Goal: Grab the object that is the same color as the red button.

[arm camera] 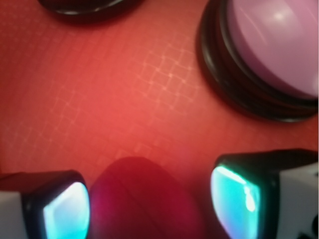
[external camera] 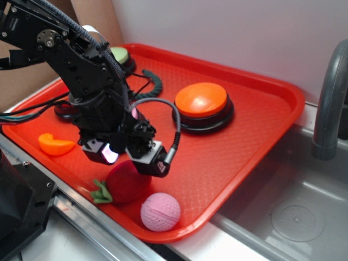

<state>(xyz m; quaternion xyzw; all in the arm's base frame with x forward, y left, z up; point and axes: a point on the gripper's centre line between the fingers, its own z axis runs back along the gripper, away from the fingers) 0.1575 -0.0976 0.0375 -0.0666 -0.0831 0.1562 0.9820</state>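
Observation:
The object, a dark red plush strawberry [external camera: 128, 182] with green leaves, lies near the front edge of the red tray [external camera: 255, 141]. My gripper [external camera: 128, 160] hangs just above it, open, with one finger on each side. In the wrist view the strawberry [arm camera: 144, 199] fills the gap of the gripper [arm camera: 149, 206] between the glowing pads [arm camera: 65, 211]; the left pad is close to it and the right one stands apart. The red button [external camera: 65, 110] is mostly hidden behind my arm; only a dark rim shows.
An orange-topped button [external camera: 201, 100] stands mid-tray and a green-topped one [external camera: 119, 54] at the back. The pink-topped button [arm camera: 279, 45] is just beyond my fingers. A pink ball [external camera: 160, 212] lies right of the strawberry, an orange slice [external camera: 54, 144] left. A sink [external camera: 293, 212] and faucet [external camera: 329, 109] are right.

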